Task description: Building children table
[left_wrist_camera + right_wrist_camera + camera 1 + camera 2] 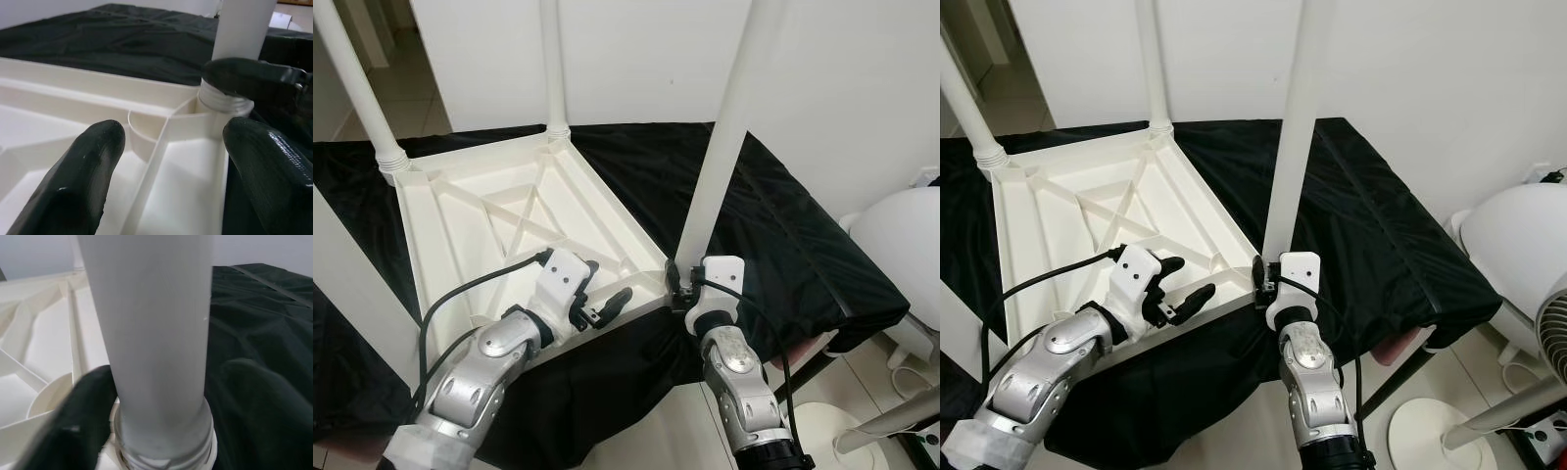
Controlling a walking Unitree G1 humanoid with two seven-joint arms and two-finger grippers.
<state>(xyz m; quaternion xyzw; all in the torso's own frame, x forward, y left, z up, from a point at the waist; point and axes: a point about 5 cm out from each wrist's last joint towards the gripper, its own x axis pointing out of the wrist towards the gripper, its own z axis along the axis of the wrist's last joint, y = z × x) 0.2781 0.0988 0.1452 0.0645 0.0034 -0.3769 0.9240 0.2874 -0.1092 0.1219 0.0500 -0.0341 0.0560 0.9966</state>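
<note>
— Left eye view first: where does the tabletop sit?

— The white children's tabletop [509,225] lies upside down on a surface draped in black cloth [783,235], ribbed underside up, with white legs standing from its corners.

— And the near leg?

— That leg [720,147] stands upright in the tabletop's near right corner socket. The right end effector [677,282] is at its base — one black finger [83,421] presses against the leg just above the threaded collar, the other hidden behind it, so it grips the leg.

— What about the other arm?

— The left end effector [1175,286] hovers over the tabletop's near edge, just beside that same corner, fingers [73,181] spread wide and holding nothing.

— Anything beyond the tabletop?

— A white fan [1518,255], off past the cloth's right edge.
</note>
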